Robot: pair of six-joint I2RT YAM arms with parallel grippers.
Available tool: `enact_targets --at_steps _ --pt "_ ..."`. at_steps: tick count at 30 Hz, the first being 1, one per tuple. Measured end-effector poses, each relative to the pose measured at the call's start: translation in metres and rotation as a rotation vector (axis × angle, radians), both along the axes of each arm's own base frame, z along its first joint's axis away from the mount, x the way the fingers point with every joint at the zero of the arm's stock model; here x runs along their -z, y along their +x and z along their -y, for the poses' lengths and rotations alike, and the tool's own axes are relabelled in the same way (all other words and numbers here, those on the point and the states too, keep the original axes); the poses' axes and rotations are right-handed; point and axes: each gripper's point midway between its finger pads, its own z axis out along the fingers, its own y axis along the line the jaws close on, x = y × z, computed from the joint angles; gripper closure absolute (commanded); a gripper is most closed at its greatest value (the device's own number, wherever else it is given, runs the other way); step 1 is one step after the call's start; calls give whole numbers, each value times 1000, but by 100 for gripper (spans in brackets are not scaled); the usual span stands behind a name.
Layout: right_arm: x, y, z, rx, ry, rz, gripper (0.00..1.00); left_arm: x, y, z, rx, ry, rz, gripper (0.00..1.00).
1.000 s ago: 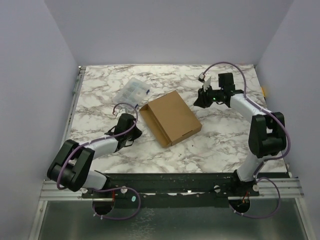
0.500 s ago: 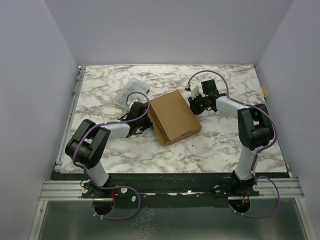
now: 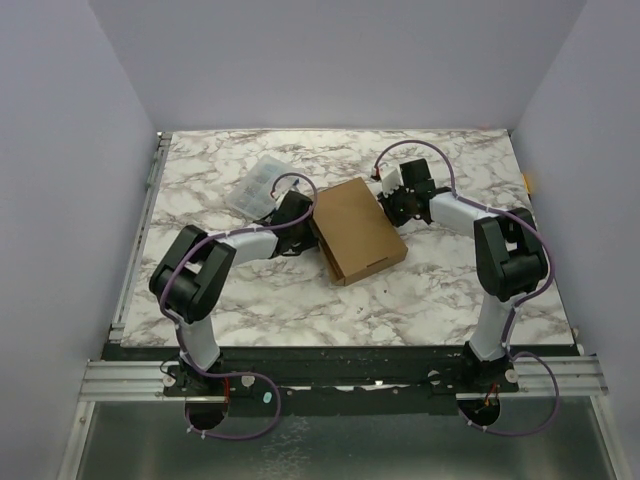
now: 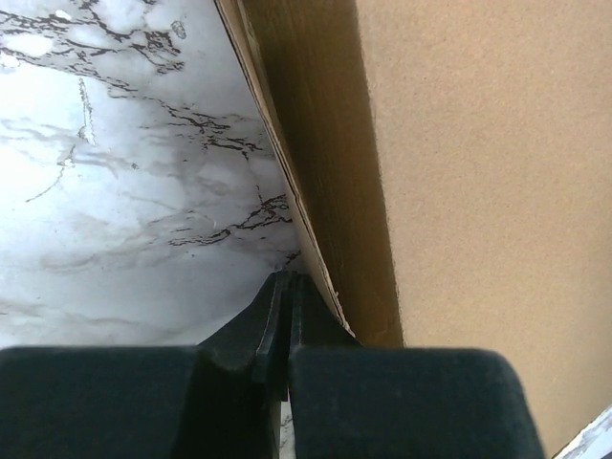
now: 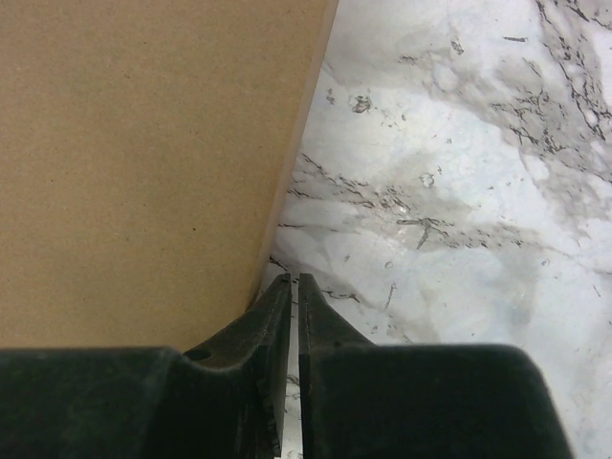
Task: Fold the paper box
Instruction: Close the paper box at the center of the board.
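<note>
The paper box (image 3: pixel 358 232) lies between both arms. The left gripper (image 4: pixel 285 282), fingers together, and the right gripper (image 5: pixel 295 280), nearly together on nothing, sit at opposite edges, likely bracing it.

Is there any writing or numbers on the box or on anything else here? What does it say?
No text can be read anywhere.
The paper box is plain brown cardboard with no print in any view.
The clear plastic case is too small to show whether it has a label.
</note>
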Motion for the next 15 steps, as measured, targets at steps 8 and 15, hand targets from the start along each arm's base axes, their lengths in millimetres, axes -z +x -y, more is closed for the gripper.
enact_targets --at_steps 8,15 --pt "1 1 6 35 3 -14 87 2 -11 -15 3 5 -14 93" --pt "5 -3 2 28 25 -37 87 -1 -57 -43 5 -17 -49 93"
